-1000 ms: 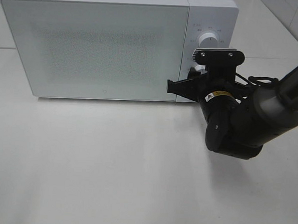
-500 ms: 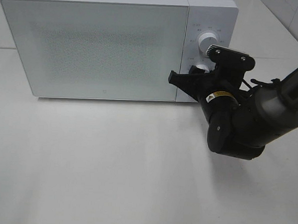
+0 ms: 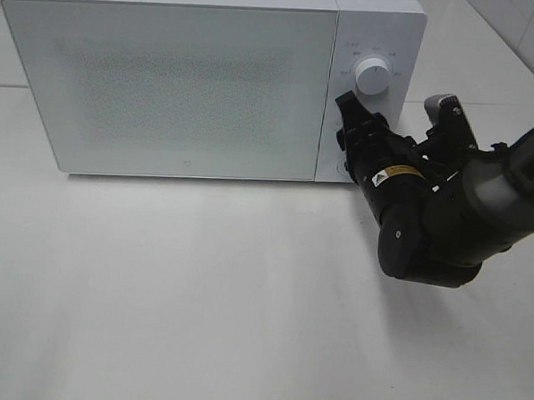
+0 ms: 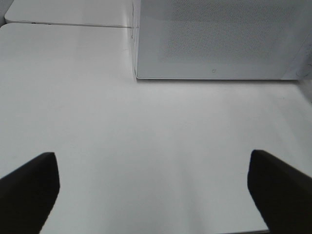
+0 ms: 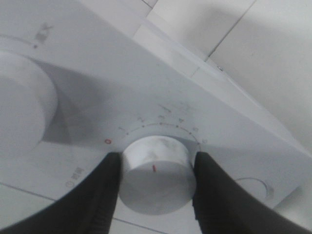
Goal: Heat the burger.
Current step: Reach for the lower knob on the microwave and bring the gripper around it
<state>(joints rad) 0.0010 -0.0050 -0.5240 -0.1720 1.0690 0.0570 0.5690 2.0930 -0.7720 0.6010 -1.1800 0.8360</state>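
The burger shows in no view. The white microwave (image 3: 193, 80) stands at the back of the table with its frosted door closed; its lower front corner also appears in the left wrist view (image 4: 214, 39). My right gripper (image 3: 352, 133) is pressed against the control panel, covering the lower knob in the high view. Up close, the right gripper (image 5: 157, 183) is shut on the lower knob (image 5: 157, 170), and black fingers (image 5: 97, 195) touch both of its sides. The knob's red mark points toward the camera. My left gripper (image 4: 153, 190) hangs open over bare table.
The upper knob (image 3: 373, 76) sits free above the right gripper and also shows in the right wrist view (image 5: 19, 112). A dial scale with a red zero rings the lower knob. The white table (image 3: 199, 295) stretches in front of the microwave. A small button (image 5: 253, 187) lies beside the lower knob.
The right wrist has rolled clockwise while staying on the lower knob; its camera mount swung from above the gripper to the right. The left arm has not moved.
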